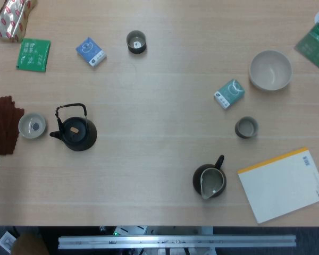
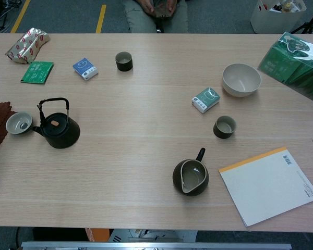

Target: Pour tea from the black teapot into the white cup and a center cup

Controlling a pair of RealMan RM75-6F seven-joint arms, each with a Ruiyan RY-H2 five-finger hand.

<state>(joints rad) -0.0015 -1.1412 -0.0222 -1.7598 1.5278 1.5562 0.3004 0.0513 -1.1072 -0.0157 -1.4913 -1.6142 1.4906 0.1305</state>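
Black teapot point(image 1: 75, 133) upright, handle raised, spout just beside white cup point(image 1: 32, 126); center cup point(image 1: 136, 41) well apart.

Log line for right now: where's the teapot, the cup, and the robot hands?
teapot: upright on table, untouched | white cup: by its spout | dark cup: right of center | robot hands: one just in view at the left edge | pouring: not started

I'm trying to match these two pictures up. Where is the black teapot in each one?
Head view: the black teapot stands at the left, about halfway down, spout pointing left.
Chest view: the same teapot is again at the left, about halfway down.
Shared landmark: in both pictures a small white cup sits just left of the teapot, beside its spout.
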